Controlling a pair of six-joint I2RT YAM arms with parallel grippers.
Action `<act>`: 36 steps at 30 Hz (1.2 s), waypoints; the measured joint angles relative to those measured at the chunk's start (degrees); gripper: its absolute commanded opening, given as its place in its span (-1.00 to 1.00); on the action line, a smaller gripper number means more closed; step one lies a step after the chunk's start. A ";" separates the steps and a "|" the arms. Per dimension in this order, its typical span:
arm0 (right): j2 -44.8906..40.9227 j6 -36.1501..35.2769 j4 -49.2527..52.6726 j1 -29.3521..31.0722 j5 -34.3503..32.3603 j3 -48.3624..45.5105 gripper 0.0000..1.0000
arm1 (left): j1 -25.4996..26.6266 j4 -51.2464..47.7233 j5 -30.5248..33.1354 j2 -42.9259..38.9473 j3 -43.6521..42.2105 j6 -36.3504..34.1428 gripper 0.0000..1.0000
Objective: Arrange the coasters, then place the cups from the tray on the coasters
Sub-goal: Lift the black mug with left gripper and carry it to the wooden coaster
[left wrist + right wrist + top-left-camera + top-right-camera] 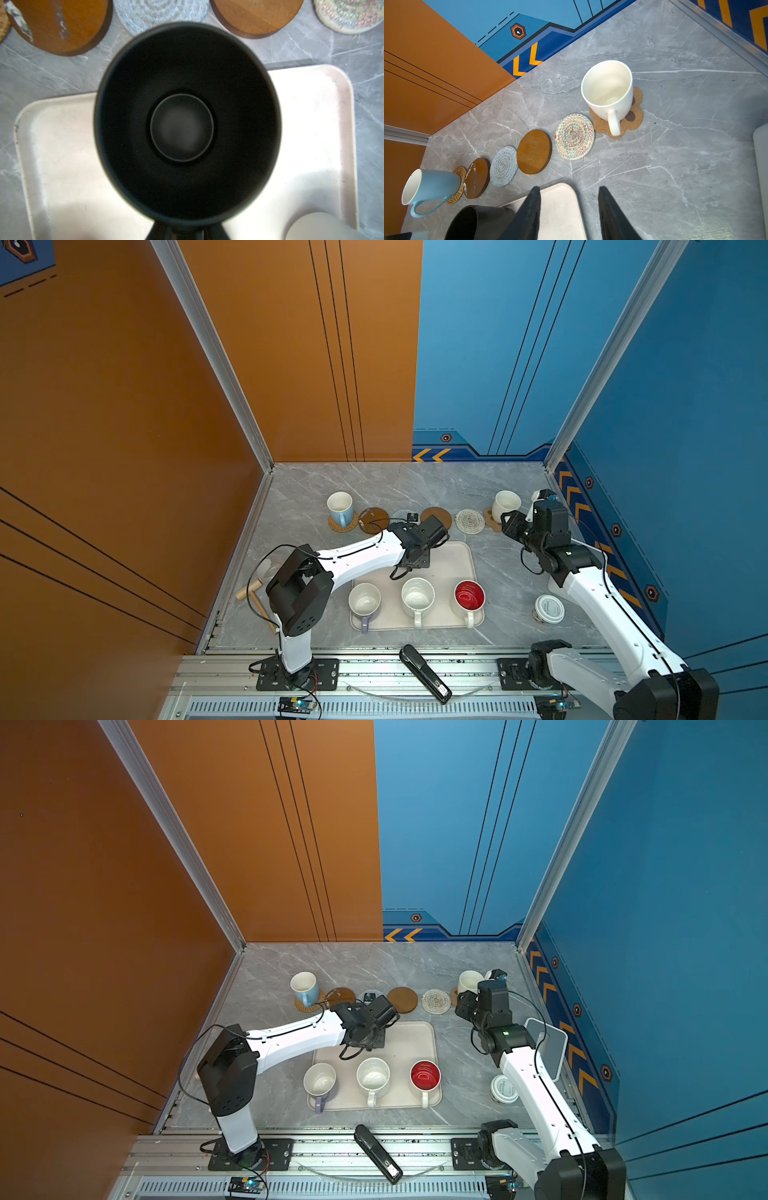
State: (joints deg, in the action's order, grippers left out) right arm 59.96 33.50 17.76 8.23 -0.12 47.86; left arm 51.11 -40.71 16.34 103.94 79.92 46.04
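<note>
L hand (pixel 188 233), closed on black mug (pixel 182 126), risks a narrow-grip slip or tilt, dropping it short of the grey-blue coaster (pixel 160 12) just ahead; R hand (pixel 569 189) open, empty.

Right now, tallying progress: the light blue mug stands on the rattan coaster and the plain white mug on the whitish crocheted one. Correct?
No: the plain white mug stands on the brown paw-shaped coaster, seen in the right wrist view; the whitish crocheted coaster is bare. The rest holds.
</note>
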 measured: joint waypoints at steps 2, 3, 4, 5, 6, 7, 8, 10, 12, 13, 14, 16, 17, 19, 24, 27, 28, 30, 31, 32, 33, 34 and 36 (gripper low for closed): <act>0.00 0.00 -0.02 -0.04 0.07 0.00 -0.13 | -0.68 -0.59 0.37 -1.05 0.11 -0.28 -1.00; 0.00 0.00 -0.02 -0.04 0.13 0.00 -0.13 | -1.03 -0.70 0.70 -1.53 0.13 -0.44 -1.00; 0.00 0.00 -0.02 -0.04 0.13 0.00 -0.14 | -1.49 -0.74 1.07 -1.97 0.13 -0.63 -1.00; 0.00 0.00 -0.04 -0.04 0.13 0.00 -0.13 | -1.92 -0.74 1.53 -2.38 0.13 -0.79 -1.00; 0.00 0.00 -0.04 -0.04 0.13 0.00 -0.14 | -2.29 -0.74 1.92 -2.69 0.13 -0.83 -1.00; 0.00 0.00 -0.04 -0.04 0.15 0.00 -0.14 | -2.60 -0.76 2.36 -3.02 0.13 -0.98 -1.00; 0.00 0.00 -0.09 -0.04 0.15 0.00 -0.14 | -2.91 -0.79 2.84 -3.32 0.13 -1.11 -1.00; 0.00 0.00 -0.35 -0.04 0.15 0.00 -0.14 | -3.52 -0.94 3.74 -3.96 0.13 -1.46 -1.00; 0.02 0.00 -0.44 -0.04 0.15 0.00 -0.14 | -4.04 -1.07 4.50 -4.61 0.13 -1.73 -1.00; 0.02 0.00 -0.44 -0.04 0.15 0.00 -0.14 | -4.35 -1.09 4.79 -4.96 0.13 -1.99 -1.00; 0.02 0.00 -0.44 -0.04 0.15 0.00 -0.14 | -4.70 -1.07 5.07 -5.27 0.13 -2.29 -1.00; 0.02 0.00 -0.50 -0.04 0.17 -0.04 -0.14 | -5.75 -0.76 5.57 -5.77 0.13 -3.06 -1.00; 0.02 0.00 -0.50 -0.04 0.17 -0.04 -0.14 | -6.34 -0.46 5.62 -5.92 0.11 -3.37 -1.00; 0.02 0.00 -0.63 -0.04 0.20 -0.07 -0.15 | -7.82 0.68 5.62 -6.27 -0.22 -4.17 -1.00; 0.04 0.02 -1.09 -0.04 0.42 -0.09 -0.15 | -12.17 5.49 5.46 -7.04 -2.56 -6.69 -1.00; 0.24 0.02 -1.36 -0.04 0.44 -0.11 -0.16 | -14.43 8.26 4.90 -7.08 -3.54 -8.41 -1.00; 0.37 0.02 -1.51 -0.04 0.50 -0.11 -0.16 | -15.04 9.07 4.74 -7.08 -3.72 -9.01 -1.00; 0.59 0.02 -1.73 -0.04 0.61 -0.11 -0.16 | -16.15 10.58 4.35 -7.08 -3.80 -9.97 -1.00; 0.70 0.02 -1.92 -0.04 0.61 -0.15 -0.16 | -16.72 11.37 4.11 -7.08 -3.80 -10.49 -1.00; 0.79 0.02 -1.95 -0.04 0.61 -0.15 -0.17 | -17.16 12.15 3.89 -7.08 -3.80 -10.95 -1.00; 0.85 0.02 -1.95 -0.04 0.61 -0.20 -0.17 | -17.59 13.07 3.61 -7.06 -3.82 -11.47 -1.00; 0.90 0.02 -1.95 -0.04 0.61 -0.20 -0.17 | -17.99 13.90 3.37 -6.97 -3.85 -12.07 -1.00; 1.01 0.02 -1.95 -0.04 0.63 -0.20 -0.17 | -18.69 15.17 2.93 -6.62 -3.85 -12.81 -1.00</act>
State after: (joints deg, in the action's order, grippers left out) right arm 60.97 33.52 15.81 8.19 0.51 47.66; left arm 32.42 -25.54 19.27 97.32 76.07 33.23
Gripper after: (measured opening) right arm 0.418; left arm 0.188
